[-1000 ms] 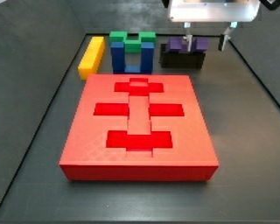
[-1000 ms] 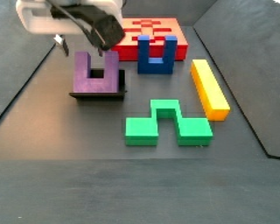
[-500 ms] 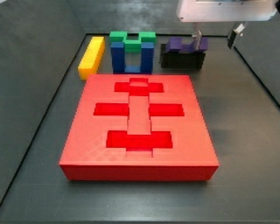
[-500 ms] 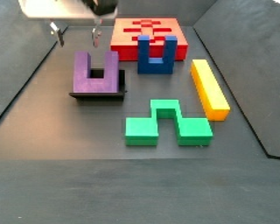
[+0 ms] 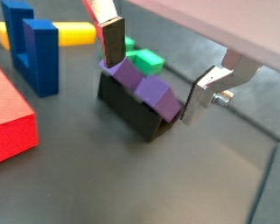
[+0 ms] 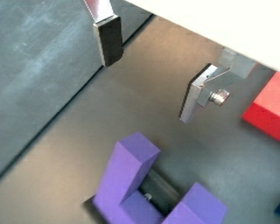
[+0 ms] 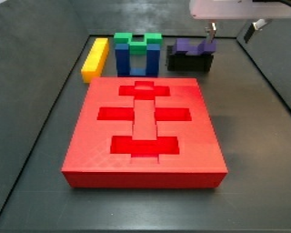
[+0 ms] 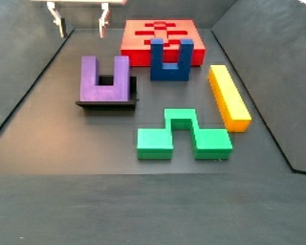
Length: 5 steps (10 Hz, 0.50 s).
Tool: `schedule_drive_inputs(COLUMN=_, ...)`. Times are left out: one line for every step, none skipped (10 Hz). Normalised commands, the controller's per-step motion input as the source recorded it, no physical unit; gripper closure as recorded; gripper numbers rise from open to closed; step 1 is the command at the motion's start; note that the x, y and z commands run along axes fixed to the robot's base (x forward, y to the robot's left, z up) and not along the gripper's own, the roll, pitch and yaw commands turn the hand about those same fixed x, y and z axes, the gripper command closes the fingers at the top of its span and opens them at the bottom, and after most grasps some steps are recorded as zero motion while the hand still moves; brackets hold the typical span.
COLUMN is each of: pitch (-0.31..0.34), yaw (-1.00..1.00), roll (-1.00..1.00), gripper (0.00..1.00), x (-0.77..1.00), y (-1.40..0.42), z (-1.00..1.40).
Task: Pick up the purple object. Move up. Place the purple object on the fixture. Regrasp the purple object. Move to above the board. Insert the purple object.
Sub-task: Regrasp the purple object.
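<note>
The end effector hangs high at the top left of a side view. Its two fingers are spread wide apart, holding nothing.

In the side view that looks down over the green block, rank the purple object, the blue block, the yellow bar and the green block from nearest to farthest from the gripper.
The gripper is raised at the far left corner, open and empty.
1. Purple object, on the fixture, just below the gripper.
2. Blue block, upright by the red board.
3. Yellow bar, on the right side.
4. Green block, nearest the camera.
</note>
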Motion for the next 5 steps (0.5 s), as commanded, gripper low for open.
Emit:
schedule_drive_inputs(pitch=0.226, yaw=0.04, roll=1.0, gripper=0.0, x=0.8, y=0.0, z=0.09)
schedule_drive_inputs(pitch=0.28, yaw=0.09, roll=0.94, gripper=0.0, x=0.89, y=0.0, z=0.07)
schedule_drive_inputs(pitch=0.28, yaw=0.14, roll=0.61, gripper=0.0, x=1.0, y=0.0, z=-0.03)
schedule_drive_inputs(pitch=0.2, yaw=0.34, roll=0.34, gripper=0.0, x=0.86, y=0.13, z=-0.18)
schedule_drive_inputs(pitch=0.089, yaw=0.49, roll=0.27, gripper=0.0, x=0.61, y=0.14, z=-0.25)
